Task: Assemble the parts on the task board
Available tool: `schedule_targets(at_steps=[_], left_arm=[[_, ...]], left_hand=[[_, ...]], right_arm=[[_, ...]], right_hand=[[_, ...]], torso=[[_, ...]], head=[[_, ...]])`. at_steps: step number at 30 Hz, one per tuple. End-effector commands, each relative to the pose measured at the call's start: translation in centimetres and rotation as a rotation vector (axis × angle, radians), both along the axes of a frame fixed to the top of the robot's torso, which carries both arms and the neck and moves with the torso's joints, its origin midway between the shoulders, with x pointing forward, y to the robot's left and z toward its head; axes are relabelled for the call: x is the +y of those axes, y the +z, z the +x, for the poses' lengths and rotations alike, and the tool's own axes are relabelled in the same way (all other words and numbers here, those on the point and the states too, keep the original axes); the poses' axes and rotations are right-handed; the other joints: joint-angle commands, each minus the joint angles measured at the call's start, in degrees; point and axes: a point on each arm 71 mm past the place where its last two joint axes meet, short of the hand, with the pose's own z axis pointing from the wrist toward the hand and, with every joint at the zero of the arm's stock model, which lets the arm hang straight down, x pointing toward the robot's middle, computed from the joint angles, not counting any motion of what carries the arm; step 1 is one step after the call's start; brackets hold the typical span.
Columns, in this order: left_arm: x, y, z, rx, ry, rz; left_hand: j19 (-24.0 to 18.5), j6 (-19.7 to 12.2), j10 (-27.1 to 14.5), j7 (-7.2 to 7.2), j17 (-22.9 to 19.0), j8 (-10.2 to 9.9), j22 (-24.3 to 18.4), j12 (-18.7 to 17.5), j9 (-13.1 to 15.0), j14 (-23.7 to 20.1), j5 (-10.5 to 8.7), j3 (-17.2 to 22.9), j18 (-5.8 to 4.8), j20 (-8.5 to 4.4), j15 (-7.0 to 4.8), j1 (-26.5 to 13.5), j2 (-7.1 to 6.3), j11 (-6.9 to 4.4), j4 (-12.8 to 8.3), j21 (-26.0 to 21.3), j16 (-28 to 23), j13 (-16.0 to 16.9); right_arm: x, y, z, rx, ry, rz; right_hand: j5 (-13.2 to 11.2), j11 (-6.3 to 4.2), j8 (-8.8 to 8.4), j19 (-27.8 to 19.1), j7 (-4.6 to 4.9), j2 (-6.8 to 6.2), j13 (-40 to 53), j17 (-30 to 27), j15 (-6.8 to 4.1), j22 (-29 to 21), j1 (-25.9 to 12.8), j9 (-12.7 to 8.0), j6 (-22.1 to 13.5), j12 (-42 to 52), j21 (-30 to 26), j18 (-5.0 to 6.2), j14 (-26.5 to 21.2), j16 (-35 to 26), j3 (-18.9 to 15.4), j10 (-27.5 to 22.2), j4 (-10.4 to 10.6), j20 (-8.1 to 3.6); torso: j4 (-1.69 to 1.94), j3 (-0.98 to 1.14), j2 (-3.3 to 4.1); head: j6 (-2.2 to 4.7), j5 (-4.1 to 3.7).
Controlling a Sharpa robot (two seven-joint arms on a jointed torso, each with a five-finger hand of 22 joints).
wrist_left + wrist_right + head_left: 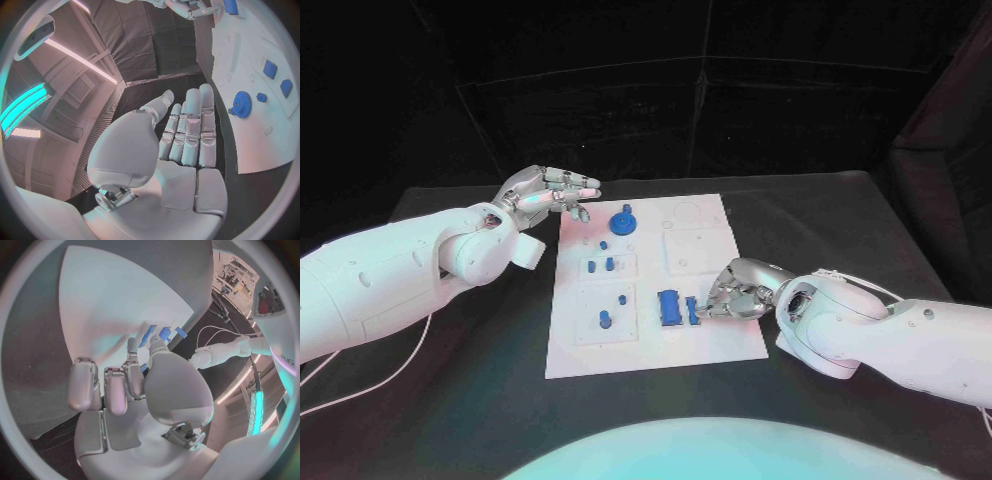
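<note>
The white task board (711,345) lies in the middle of the black table. Blue parts stand on it: a gear (623,222) (240,104) at the far end, small pegs (600,266) in the left column, and a block (669,308) near the middle. My right hand (737,290) hovers over the board's right side, its fingers curled beside a narrow blue part (691,311) (145,367), holding nothing. My left hand (548,190) (187,135) hovers off the board's far left corner, fingers stretched out, holding nothing.
Round and square recesses (689,250) mark the board's right column. Bare black tabletop (459,390) surrounds the board, and dark curtains close off the back. A white cable (387,365) trails under my left arm.
</note>
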Motion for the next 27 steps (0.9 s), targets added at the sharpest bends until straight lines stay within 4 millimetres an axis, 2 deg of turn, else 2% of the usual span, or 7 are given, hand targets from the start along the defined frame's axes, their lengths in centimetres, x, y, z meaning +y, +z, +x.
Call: schedule_targets(at_steps=[1, 5, 8, 10, 16, 21, 27], left_arm=[[-0.1, 0.2, 0.0, -0.013, 0.001, -0.011], [-0.1, 0.2, 0.1, -0.029, 0.017, -0.021], [0.1, 0.1, 0.2, -0.030, 0.050, -0.049], [0.2, 0.0, 0.2, -0.030, 0.078, -0.072], [0.6, -0.7, 0.8, -0.031, 0.160, -0.127], [1.0, -1.7, 1.6, -0.035, 0.241, -0.141], [0.7, -2.9, 2.3, -0.035, 0.297, -0.144]], left_hand=[[0.14, -0.31, -0.31, -0.07, -0.06, 0.22, -0.09, 0.25, 0.04, -0.26, -0.07, -0.35, 0.73, 0.39, -0.03, 0.67, 0.05, -0.13, -0.14, -0.22, 0.22, 0.04], [-0.61, 0.12, 0.10, -0.56, -0.65, 0.68, -0.47, 0.80, 0.16, -1.39, -0.07, -0.68, 0.74, 0.42, -0.07, 0.31, 0.14, -0.41, 0.10, -0.87, -0.62, 0.11], [-3.58, 0.58, 0.45, -1.00, -3.03, 1.18, -2.03, 0.97, 0.21, -4.58, -0.15, -0.66, 0.68, 0.58, 0.18, 0.27, 0.34, -0.62, 0.18, -3.57, -5.10, -0.08], [-7.12, 0.92, 1.02, -1.31, -5.36, 1.42, -3.83, 0.74, 0.22, -7.69, -0.08, -0.35, 0.33, 1.12, 0.80, -0.03, 0.54, -0.51, 0.46, -6.68, -10.20, -0.22], [-13.95, 0.78, 2.81, -1.52, -11.46, 0.55, -10.13, -2.40, -0.07, -11.17, -0.10, 0.88, -0.03, 3.81, 3.30, -0.88, 0.33, 0.12, 1.17, -15.57, -24.41, -0.38], [-16.20, 0.23, 2.93, -1.70, -14.89, -1.13, -14.79, -6.22, -0.25, -11.68, -0.12, 1.29, 0.62, 6.22, 4.89, -1.16, -0.15, 1.00, 1.58, -20.82, -32.40, -0.39], [-17.86, -0.49, 2.31, -2.98, -16.54, -2.49, -17.35, -8.38, -0.27, -12.05, -0.13, 0.82, 0.78, 7.31, 5.85, -1.33, -0.31, 2.26, 1.88, -23.62, -36.19, -0.36]], right_arm=[[-0.4, 0.9, 0.8, -0.006, -0.044, 0.268], [-1.7, 2.1, 2.9, -0.023, -0.089, 0.491], [-2.9, 2.9, 5.2, -0.046, -0.145, 0.617], [-3.7, 3.3, 7.0, -0.062, -0.189, 0.694], [-4.9, 4.1, 11.5, -0.136, -0.260, 0.845], [-4.7, 4.1, 14.6, -0.188, -0.273, 0.905], [-3.4, 3.3, 16.6, -0.182, -0.263, 0.930]], right_hand=[[0.70, 0.84, -1.45, -2.70, 1.06, 0.72, -3.27, 1.58, 0.81, -5.17, 2.34, -0.57, -2.54, -6.60, -3.54, 1.29, 3.08, -2.89, -0.04, -3.06, -1.22, 0.57], [-0.05, 1.81, -3.35, -8.84, 2.33, 2.91, -12.60, -7.06, 1.70, -17.21, 7.98, -1.62, -4.57, -19.84, -12.43, 3.76, 0.70, -9.17, 1.67, -9.49, -4.81, 1.40], [-1.86, 2.24, -4.35, -18.39, 2.66, 3.76, -25.87, -25.54, 2.17, -34.09, 11.40, -2.45, -4.26, -38.10, -27.06, 6.52, -6.00, -25.22, 3.09, -17.71, -6.79, 2.10], [-2.30, 2.99, -5.14, -21.14, 3.42, 3.85, -32.00, -38.47, 3.16, -37.14, 13.02, -3.20, -3.89, -45.36, -32.17, 6.40, -12.23, -39.33, 3.83, -20.52, -7.41, 2.83], [-2.27, 6.74, -8.69, -28.87, 5.68, 3.38, -51.48, -51.46, 7.69, -47.04, 15.83, -7.13, -3.89, -61.14, -47.99, 5.88, -21.27, -62.34, 6.46, -20.92, -7.57, 6.85], [-2.46, 7.78, -9.12, -27.33, 6.49, 2.28, -64.42, -61.64, 9.24, -53.87, 14.92, -12.07, -3.23, -66.09, -57.14, 6.82, -18.74, -74.57, 10.10, -16.78, -7.94, 9.42], [-3.41, 8.03, -9.42, -25.37, 6.59, 1.41, -69.43, -65.58, 9.91, -56.70, 13.30, -14.85, -3.82, -66.94, -60.60, 6.54, -17.41, -78.44, 11.49, -17.48, -8.98, 9.78]], torso=[[0.08, -0.05, -0.11], [0.18, -0.11, -0.71], [0.08, -0.23, -1.46], [-0.07, -0.35, -2.14], [-0.03, -0.56, -4.17], [-0.07, -0.31, -5.24], [0.37, -0.07, -6.35]], head=[[0.50, -0.17], [1.58, -0.44], [2.16, -0.62], [3.03, -0.74], [5.75, -1.25], [7.78, -0.87], [8.34, -0.85]])
